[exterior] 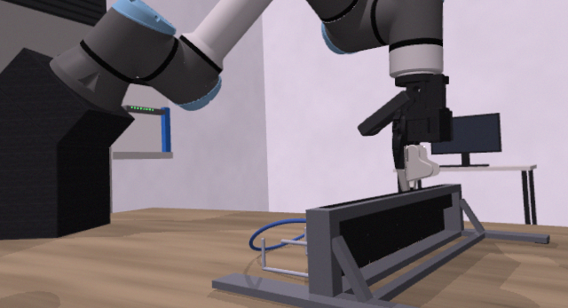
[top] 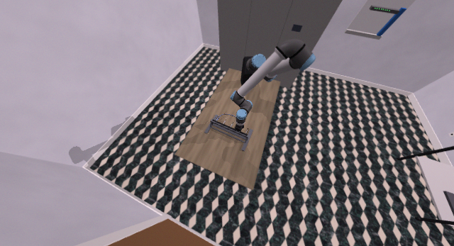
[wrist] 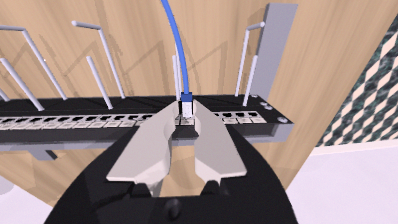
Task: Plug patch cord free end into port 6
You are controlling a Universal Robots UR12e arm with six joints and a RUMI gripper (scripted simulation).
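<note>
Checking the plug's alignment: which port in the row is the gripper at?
The port directly under the plug pinched by the gripper, a few ports in from the panel's right end in the wrist view; the others sit uncovered on both sides.

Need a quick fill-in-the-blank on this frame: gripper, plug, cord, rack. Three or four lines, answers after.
1. The gripper is shut on the ____ of the cord, right at the row of ports.
2. The cord is ____ in colour.
3. The rack stands on a ____ board.
4. Behind the rack, a dark ____ sits on a desk.

Answers: plug; blue; wooden; monitor
</note>
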